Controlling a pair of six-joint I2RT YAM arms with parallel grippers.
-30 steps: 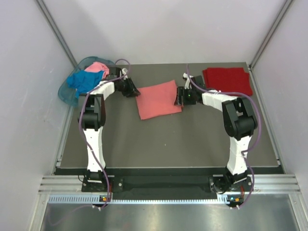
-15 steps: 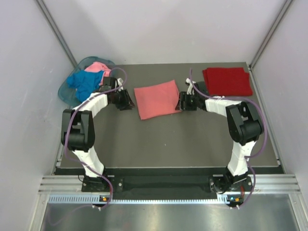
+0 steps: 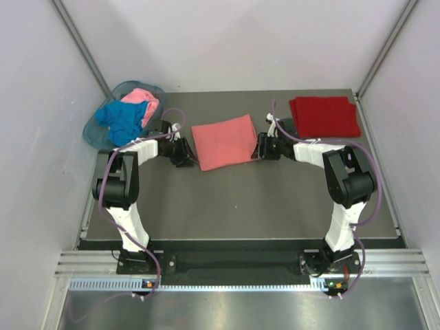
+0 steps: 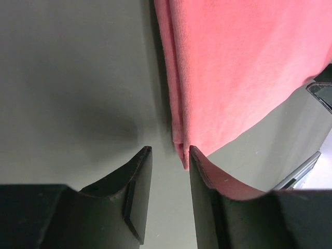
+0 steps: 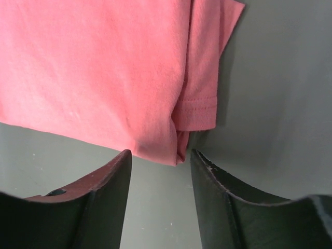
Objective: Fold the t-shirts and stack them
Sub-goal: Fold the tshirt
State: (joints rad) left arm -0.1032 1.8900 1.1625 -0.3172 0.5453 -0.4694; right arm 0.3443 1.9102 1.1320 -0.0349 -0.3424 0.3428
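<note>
Two of four shirts lay folded. The salmon-coral cotton t-shirt (image 3: 223,141) sat as a flat, slightly skewed rectangle on the dark grey table (image 3: 234,199), directly between the grippers. The dark red folded t-shirt (image 3: 324,115) lay apart from it, beyond and to the outer side of the right gripper (image 5: 160,154). The bright blue t-shirt (image 3: 124,117) and the light pink t-shirt (image 3: 143,100) were bunched, unfolded, in the translucent teal plastic basket (image 3: 93,130), beyond the left gripper (image 4: 168,151) on its outer side.

Judged from this layout, the task stood near its midpoint: no stack was formed, and two shirts awaited folding.

Both grippers were low at the table with jaws parted and nothing between them. The salmon shirt's layered edge ended just ahead of the left gripper's fingertips; a corner with a stitched hem lay just ahead of the right gripper's. The salmon fabric looked smooth on top, with several plies showing along its sides.
</note>
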